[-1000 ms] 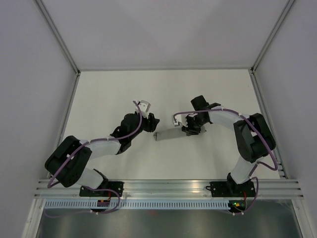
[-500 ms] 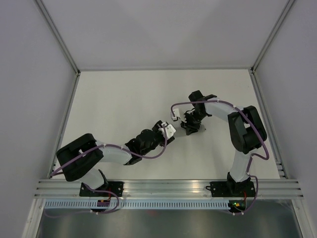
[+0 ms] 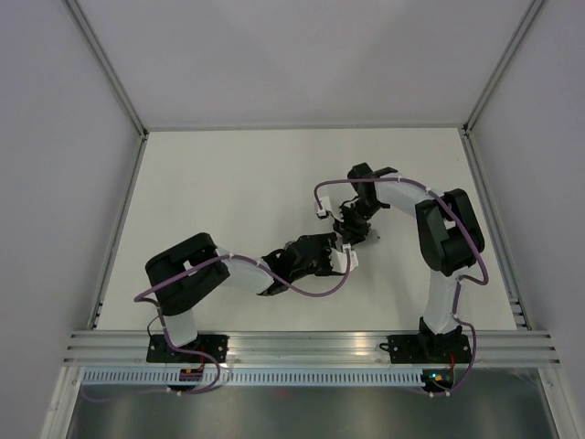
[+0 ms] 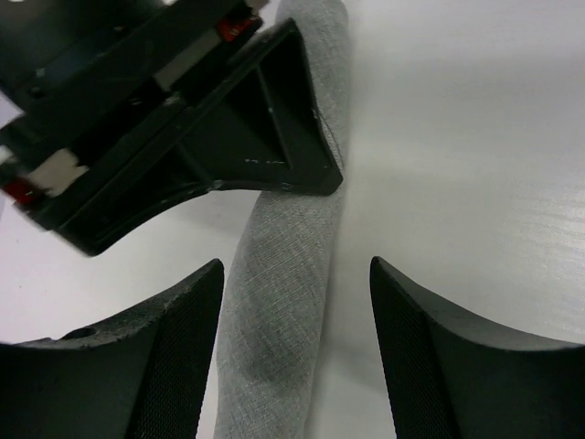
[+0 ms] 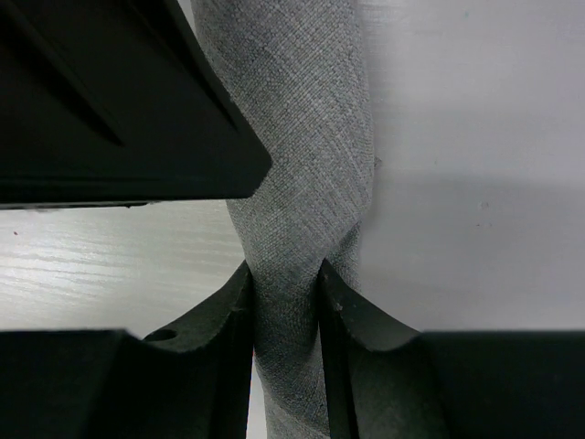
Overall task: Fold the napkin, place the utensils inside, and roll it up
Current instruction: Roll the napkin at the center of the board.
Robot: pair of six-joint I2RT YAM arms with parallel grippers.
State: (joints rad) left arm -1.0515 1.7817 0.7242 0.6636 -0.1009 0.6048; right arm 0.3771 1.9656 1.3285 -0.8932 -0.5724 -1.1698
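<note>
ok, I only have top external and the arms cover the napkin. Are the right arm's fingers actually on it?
Observer: Yes. The right wrist view shows the right fingers shut on the rolled mid-grey textured cloth napkin, pinching it narrow.
Operator: Left?
Observer: The left fingers are open, one on either side of the roll, not closed on it.
Operator: Fork poking out?
Observer: No fork shows in either wrist view. I can't tell whether it's inside.

I see my left arm (image 3: 239, 271) and right arm (image 3: 407, 194): white tubes, chunky black joints, thin purple cables (image 3: 315, 294) looping along them. My black fingers (image 4: 174, 361) look grainy.
</note>
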